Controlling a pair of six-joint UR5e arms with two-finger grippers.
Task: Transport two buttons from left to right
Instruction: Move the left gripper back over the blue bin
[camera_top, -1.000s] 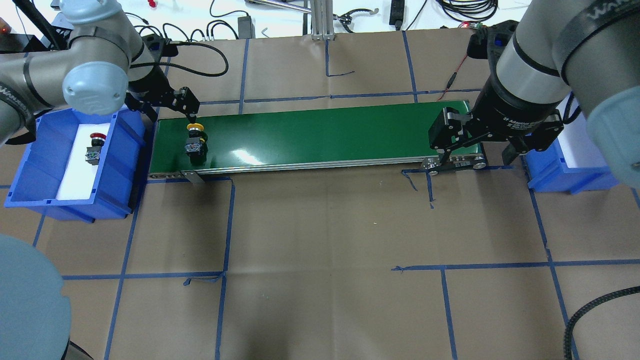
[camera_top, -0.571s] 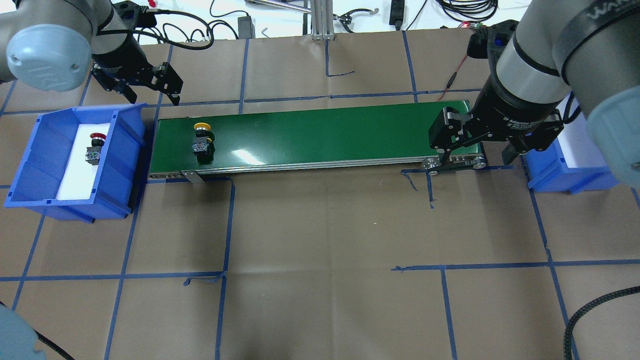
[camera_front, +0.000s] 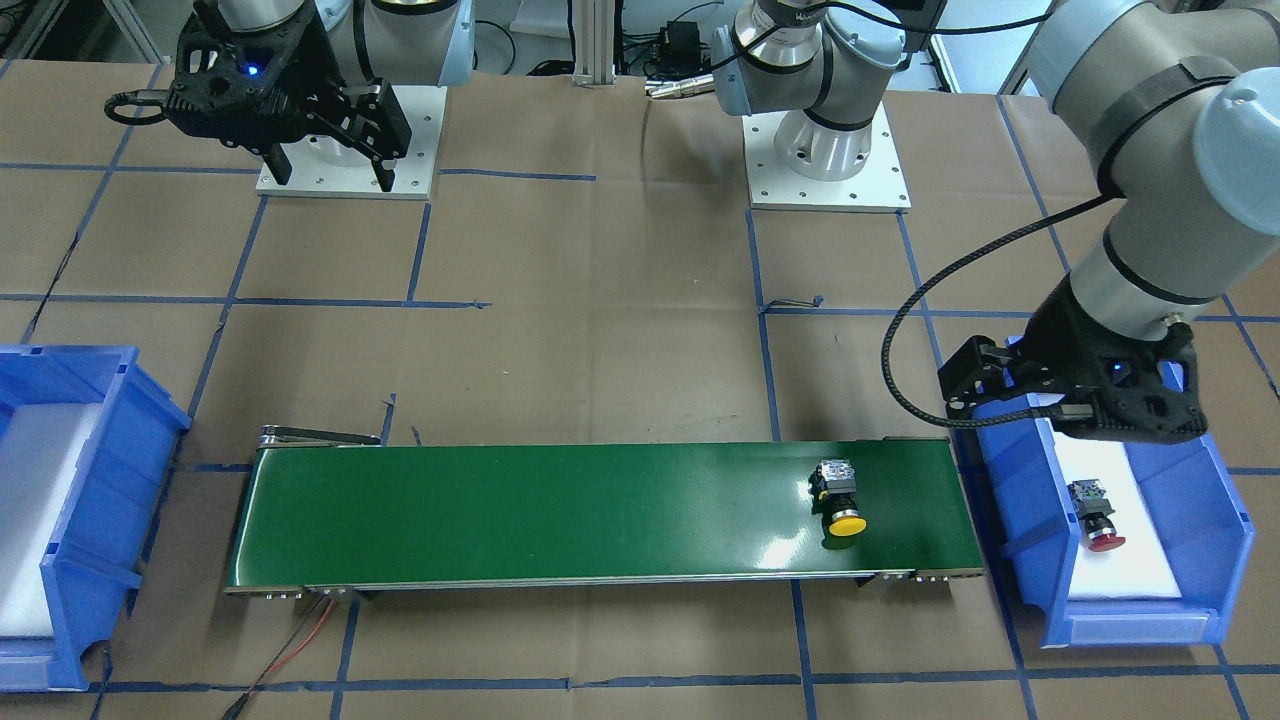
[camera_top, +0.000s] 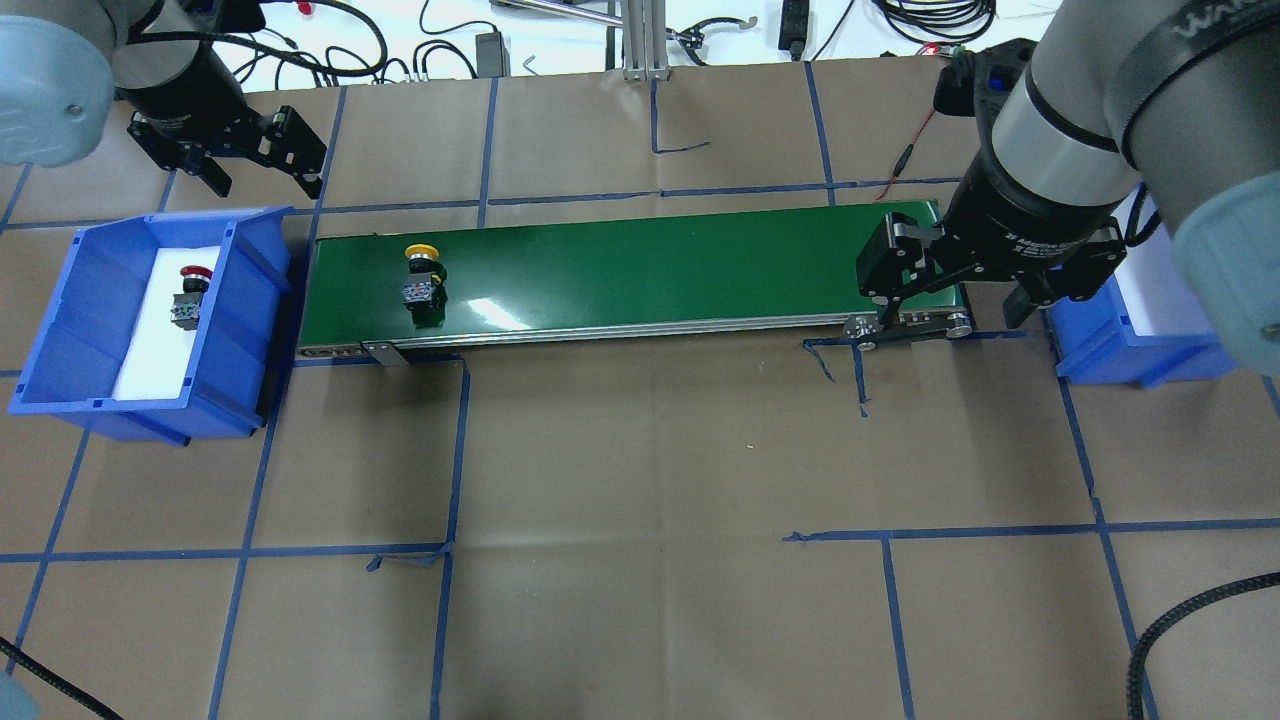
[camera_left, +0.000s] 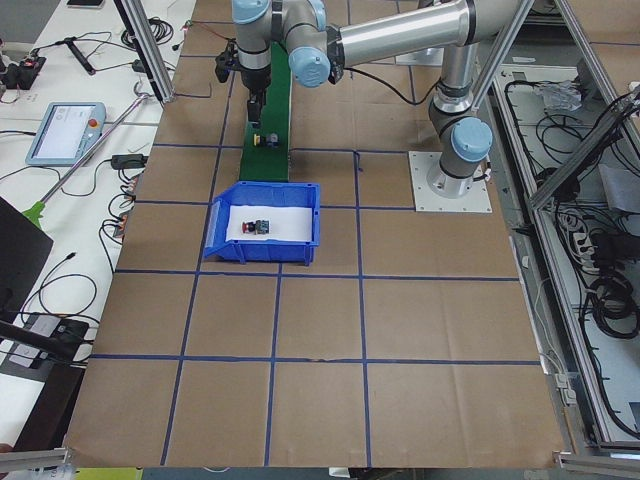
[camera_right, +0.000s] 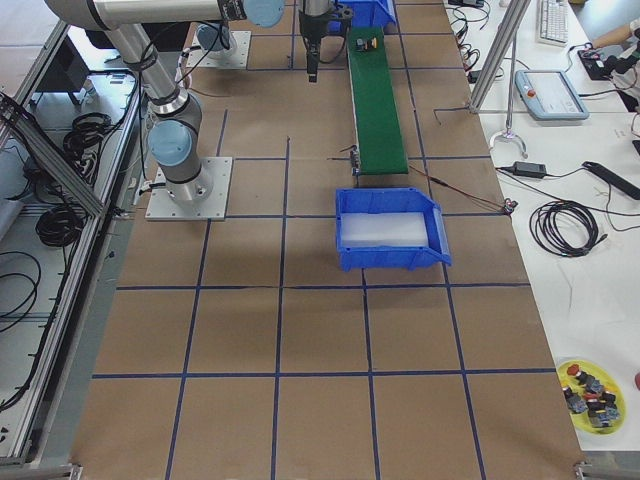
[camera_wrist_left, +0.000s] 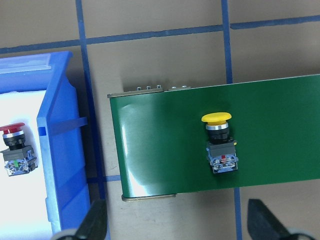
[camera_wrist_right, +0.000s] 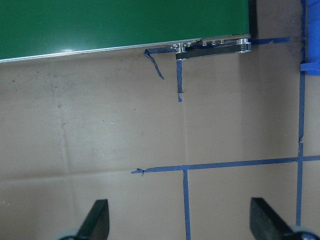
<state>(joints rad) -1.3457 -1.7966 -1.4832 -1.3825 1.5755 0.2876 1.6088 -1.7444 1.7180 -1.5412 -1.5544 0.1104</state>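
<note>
The yellow-capped button (camera_top: 423, 275) lies on its side on the left end of the green conveyor belt (camera_top: 650, 260); it also shows in the front view (camera_front: 840, 500) and the left wrist view (camera_wrist_left: 220, 142). The red-capped button (camera_top: 188, 297) lies on the white liner of the left blue bin (camera_top: 60, 330), also seen from the left wrist (camera_wrist_left: 15, 150). My left gripper (camera_top: 265, 185) is open and empty, raised behind the gap between bin and belt. My right gripper (camera_top: 950, 320) is open and empty above the bare table, clear of the belt.
A second blue bin (camera_top: 1130, 350) with a white liner stands right of the belt, partly under my right arm. Brown paper with blue tape lines covers the table. Cables lie along the far edge.
My left gripper has drawn up and back to the left, away from the yellow button. The yellow button has travelled a little to the right on the belt. The right arm is still.
</note>
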